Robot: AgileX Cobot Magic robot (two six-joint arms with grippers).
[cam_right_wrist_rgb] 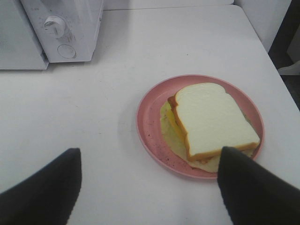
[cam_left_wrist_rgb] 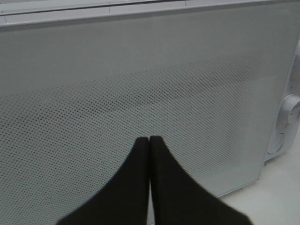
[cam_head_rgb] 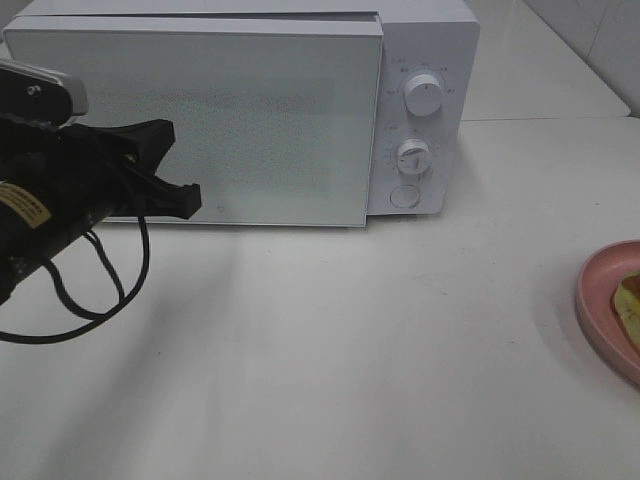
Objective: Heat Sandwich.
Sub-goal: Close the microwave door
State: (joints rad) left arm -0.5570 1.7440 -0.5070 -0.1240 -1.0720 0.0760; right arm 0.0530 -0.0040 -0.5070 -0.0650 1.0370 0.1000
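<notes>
The sandwich (cam_right_wrist_rgb: 213,119), pale white bread with yellow-green filling, lies on a round pink plate (cam_right_wrist_rgb: 146,126). My right gripper (cam_right_wrist_rgb: 150,187) hangs open above the table just short of the plate, one finger on each side, holding nothing. In the high view only the plate's edge (cam_head_rgb: 598,290) and a bit of filling (cam_head_rgb: 630,300) show at the far right. The white microwave (cam_head_rgb: 425,40) stands at the back with its door (cam_head_rgb: 220,120) shut. My left gripper (cam_left_wrist_rgb: 149,140) is shut and empty, close in front of the door's left part, and it also shows in the high view (cam_head_rgb: 178,170).
The microwave has two dials (cam_head_rgb: 424,95) (cam_head_rgb: 412,155) and a round button (cam_head_rgb: 403,196) on its right panel. A black cable (cam_head_rgb: 100,290) loops under the left arm. The white table (cam_head_rgb: 350,350) runs between microwave and plate; its edge (cam_right_wrist_rgb: 262,42) lies beyond the plate.
</notes>
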